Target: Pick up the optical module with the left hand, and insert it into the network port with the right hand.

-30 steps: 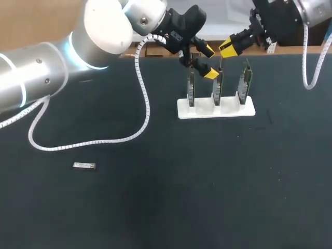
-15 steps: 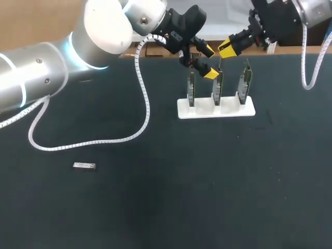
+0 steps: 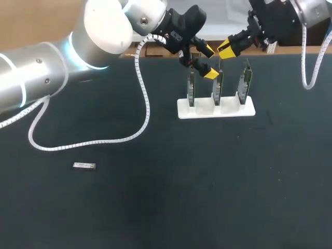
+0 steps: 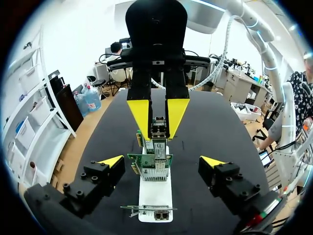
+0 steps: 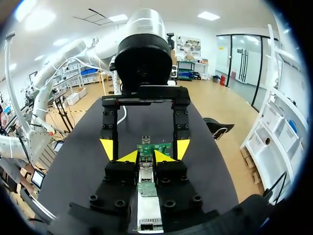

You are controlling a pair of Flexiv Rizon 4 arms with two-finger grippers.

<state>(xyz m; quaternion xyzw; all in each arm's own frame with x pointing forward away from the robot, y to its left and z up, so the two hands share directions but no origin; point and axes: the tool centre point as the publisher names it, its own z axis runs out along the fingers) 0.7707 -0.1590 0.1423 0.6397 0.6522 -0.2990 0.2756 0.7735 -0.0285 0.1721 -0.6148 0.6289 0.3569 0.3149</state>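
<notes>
A small silver optical module sits between the yellow tips of my right gripper, which is shut on it. In the head view the right gripper hovers just above the middle of three upright green network cards on a white stand. My left gripper stands open on either side of that middle card, touching nothing. From the left wrist view, the right gripper points down at the card with the module at its tips. A second module lies on the mat at the near left.
The black mat covers the table. A white coiled cable hangs from my left arm and loops across the mat to the left of the stand. Both grippers crowd the space above the stand.
The right gripper has stayed in place with the module. The left arm has not moved.
</notes>
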